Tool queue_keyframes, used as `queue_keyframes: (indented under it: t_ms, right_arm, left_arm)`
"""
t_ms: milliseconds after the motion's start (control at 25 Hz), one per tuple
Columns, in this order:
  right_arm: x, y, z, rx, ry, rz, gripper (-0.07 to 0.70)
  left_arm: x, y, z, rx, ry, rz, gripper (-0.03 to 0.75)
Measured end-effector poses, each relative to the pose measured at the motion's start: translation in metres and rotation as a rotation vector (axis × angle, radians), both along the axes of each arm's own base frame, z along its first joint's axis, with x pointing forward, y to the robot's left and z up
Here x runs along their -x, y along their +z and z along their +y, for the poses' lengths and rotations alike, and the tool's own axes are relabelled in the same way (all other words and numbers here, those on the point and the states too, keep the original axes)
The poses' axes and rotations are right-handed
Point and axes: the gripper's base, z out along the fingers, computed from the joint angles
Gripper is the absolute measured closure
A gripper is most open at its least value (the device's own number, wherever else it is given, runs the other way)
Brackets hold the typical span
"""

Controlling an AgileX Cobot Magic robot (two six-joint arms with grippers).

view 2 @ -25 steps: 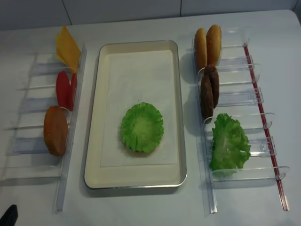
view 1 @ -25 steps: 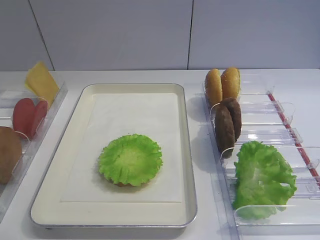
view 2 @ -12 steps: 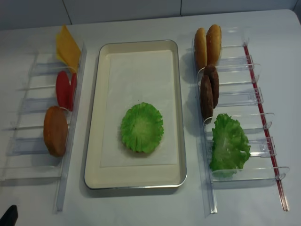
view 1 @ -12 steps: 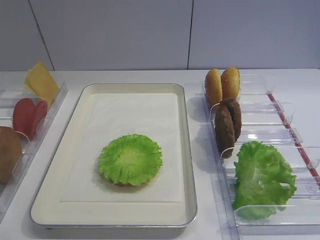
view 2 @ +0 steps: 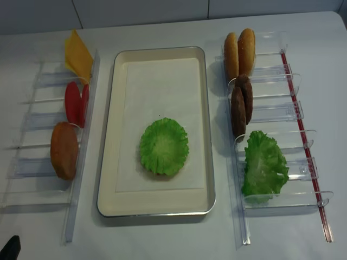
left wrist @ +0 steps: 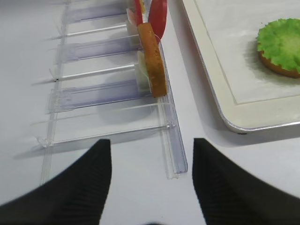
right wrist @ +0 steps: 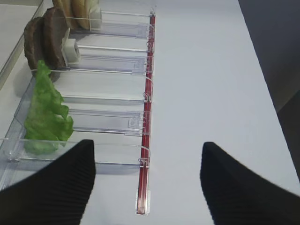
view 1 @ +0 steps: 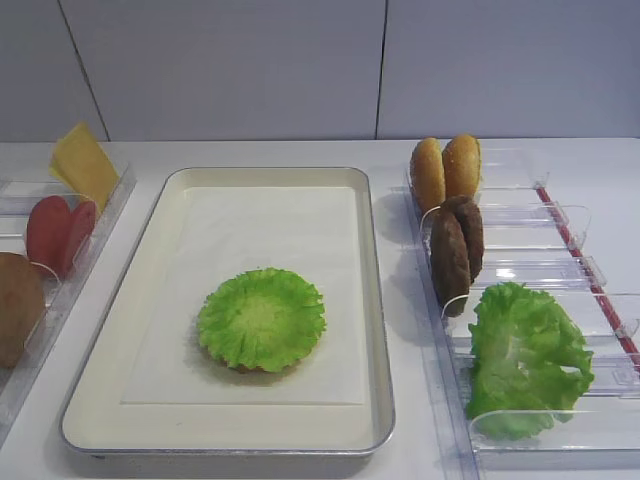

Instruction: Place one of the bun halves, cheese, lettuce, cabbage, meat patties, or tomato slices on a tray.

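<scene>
On the cream tray (view 1: 372, 300) lies a frilly lettuce (view 1: 261, 318) leaf, over a bun half whose brown edge (left wrist: 277, 70) peeks out. The right bins hold two upright bun halves (view 1: 445, 170), two meat patties (view 1: 455, 250) and the bunched cabbage (view 1: 525, 360). In the left bins stand the cheese (view 1: 82, 165), tomato slices (view 1: 58, 232) and another bun half (view 1: 18, 305). My left gripper (left wrist: 151, 187) hangs open over bare table at the near end of the left bins. Open too, my right gripper (right wrist: 147, 183) is at the near end of the right bins, holding nothing.
Clear plastic divided bins (view 2: 274, 116) flank the tray on both sides; the right set has a red strip (right wrist: 146, 117) along its outer edge. White table (right wrist: 211, 93) extends right of it. A grey wall (view 1: 300, 70) stands behind.
</scene>
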Motion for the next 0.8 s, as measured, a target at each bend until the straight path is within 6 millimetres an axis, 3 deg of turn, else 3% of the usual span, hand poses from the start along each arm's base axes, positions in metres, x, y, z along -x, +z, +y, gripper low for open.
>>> queue_keyframes:
  t_ms: [800]
  right_arm:
    - [0.0082, -0.005, 0.0013, 0.014, 0.017, -0.027, 0.16]
  left_arm:
    - [0.0, 0.0, 0.0, 0.0, 0.0, 0.0, 0.355]
